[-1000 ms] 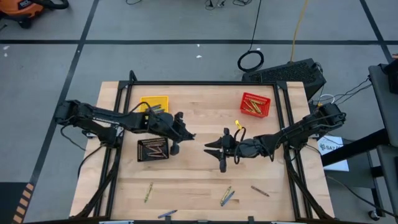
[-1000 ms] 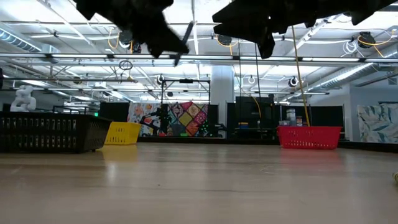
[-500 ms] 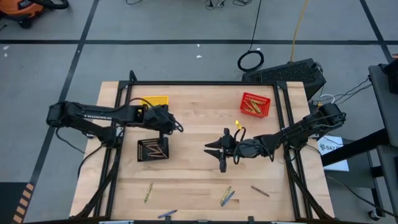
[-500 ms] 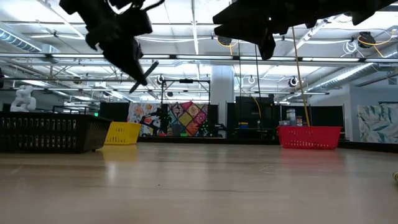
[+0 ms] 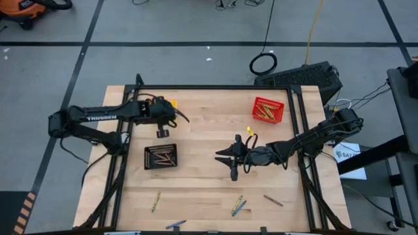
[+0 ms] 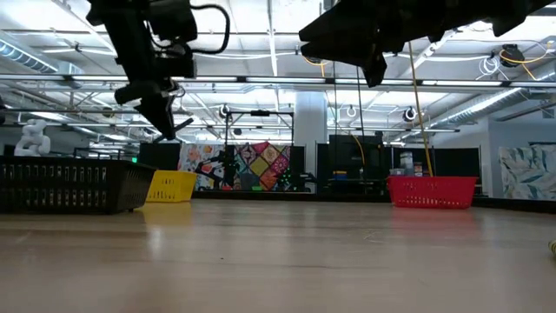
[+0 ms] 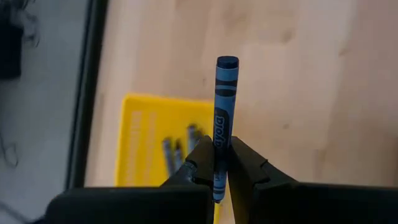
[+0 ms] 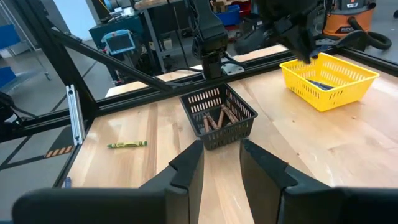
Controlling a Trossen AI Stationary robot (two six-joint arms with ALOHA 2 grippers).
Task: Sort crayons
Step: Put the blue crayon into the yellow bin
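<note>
Left claw (image 7: 221, 163) shifted basketward, crayon (image 7: 223, 118) seemingly tilted

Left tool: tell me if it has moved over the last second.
Yes. The left tool, shut on a blue crayon, swung from beside the black basket toward the yellow basket.

Bright, even light from ceiling strip lamps (image 6: 261, 52) fills the room; in the low view they glare white across the top of the frame and turn both arms into black silhouettes. From overhead the table (image 5: 209, 189) is evenly lit, with only soft, short shadows beside the black basket (image 5: 160, 156). In the left wrist view the blue crayon (image 7: 224, 118) is sharp, while the wood and yellow basket (image 7: 155, 143) behind it are blurred.
</note>
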